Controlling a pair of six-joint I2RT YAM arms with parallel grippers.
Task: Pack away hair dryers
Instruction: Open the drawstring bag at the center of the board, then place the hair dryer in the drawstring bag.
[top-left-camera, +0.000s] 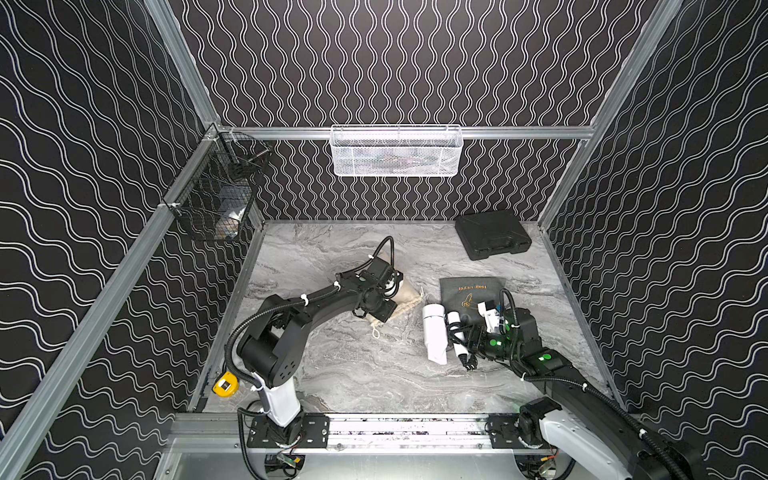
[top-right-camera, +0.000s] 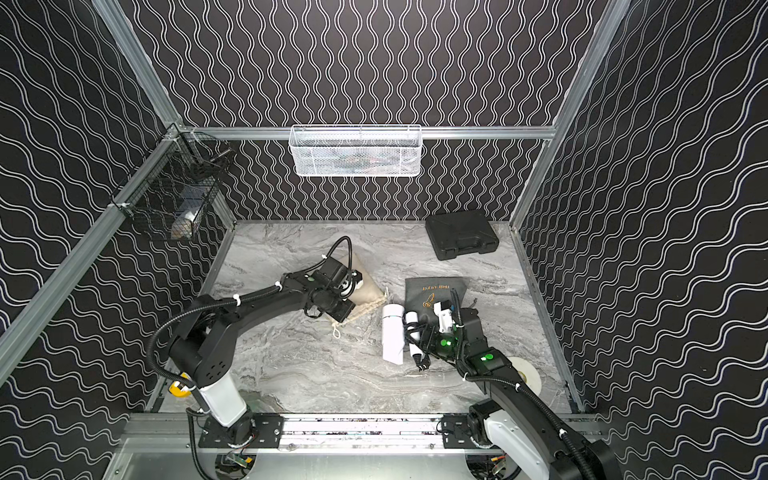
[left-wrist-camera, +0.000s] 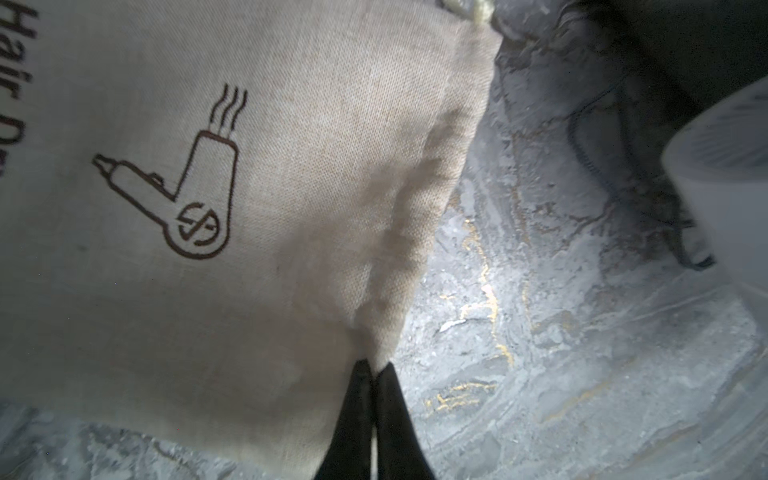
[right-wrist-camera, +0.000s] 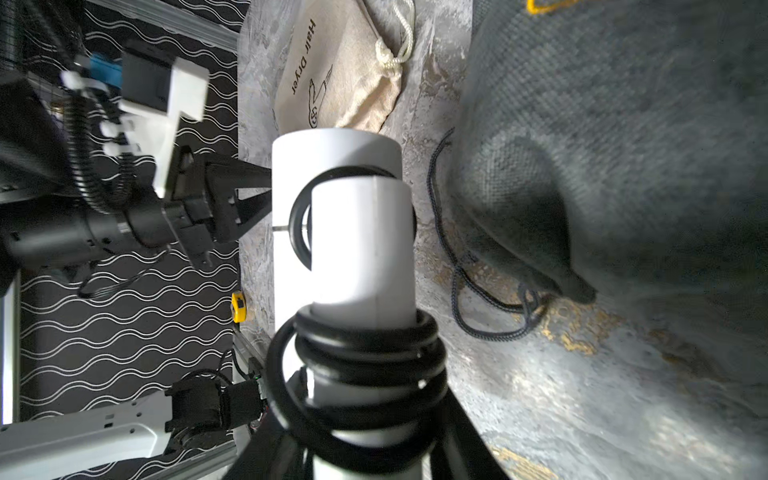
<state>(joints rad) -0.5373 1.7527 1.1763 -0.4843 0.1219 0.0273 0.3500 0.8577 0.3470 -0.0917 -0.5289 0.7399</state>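
Note:
A white hair dryer (top-left-camera: 434, 337) (top-right-camera: 392, 338) is held up over the marble table beside the grey "Hair Dryer" pouch (top-left-camera: 467, 291). Black cord is wound round its handle (right-wrist-camera: 361, 249). My right gripper (right-wrist-camera: 365, 419) is shut on that corded handle, one jaw on each side; in a top view it sits at the handle's near end (top-left-camera: 471, 347). My left gripper (left-wrist-camera: 374, 368) is shut on the edge of the beige "Hair Dryer" pouch (left-wrist-camera: 249, 208) (top-left-camera: 409, 296), with cloth pinched between its tips. In the top views the left wrist hides most of that pouch.
A black hard case (top-left-camera: 492, 235) lies at the back right. On the back rail hangs a white mesh basket (top-left-camera: 397, 151), and a black wire basket (top-left-camera: 216, 195) hangs on the left rail. A yellow tape measure (top-left-camera: 225, 384) sits near the left arm's base. The grey pouch's dark drawstring (right-wrist-camera: 457, 266) trails over the table.

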